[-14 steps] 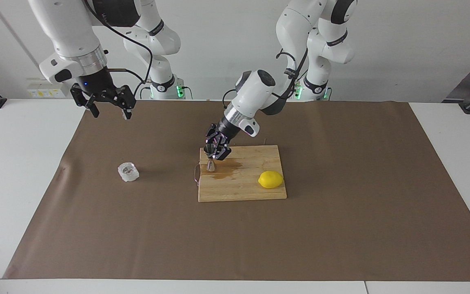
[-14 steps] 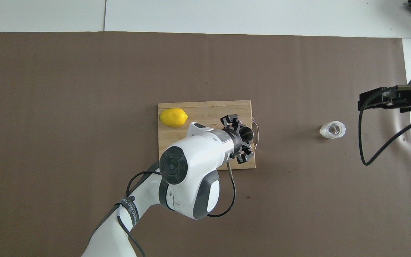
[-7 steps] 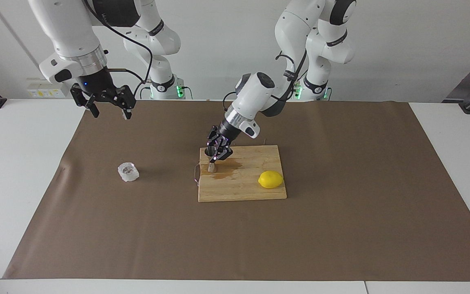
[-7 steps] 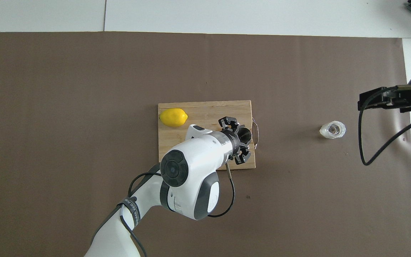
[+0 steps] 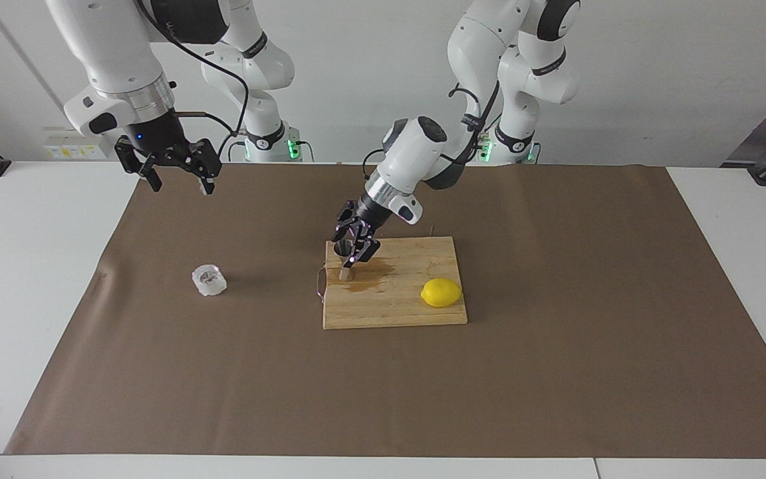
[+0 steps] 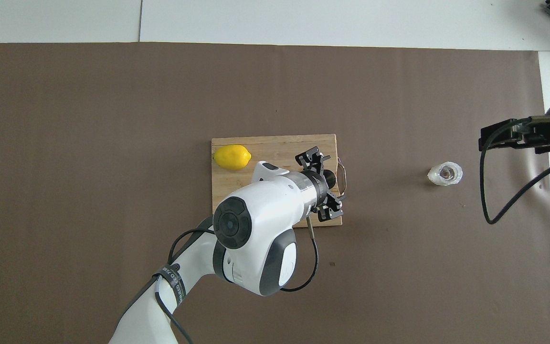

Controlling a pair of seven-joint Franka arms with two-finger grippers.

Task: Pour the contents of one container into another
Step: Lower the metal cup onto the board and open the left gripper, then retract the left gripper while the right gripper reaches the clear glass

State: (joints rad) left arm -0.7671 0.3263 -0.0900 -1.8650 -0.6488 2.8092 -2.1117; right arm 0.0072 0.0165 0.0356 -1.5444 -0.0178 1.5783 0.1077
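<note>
Overhead view: brown mat (image 6: 112,119) covers white table (image 6: 303,19); left end effector (image 6: 325,186) spread around jigger (image 5: 343,261), right (image 5: 173,166) released.

One glass cup (image 5: 209,280) on the brown mat (image 5: 556,372); one metal jigger (image 5: 343,261) and one lemon (image 5: 441,293) on the single cutting board (image 5: 396,306); two grippers.

Bright, even indoor light from above. Soft, faint shadows fall beside the glass cup (image 5: 209,279) and cutting board (image 5: 396,307). Both views are sharp, without glare.
</note>
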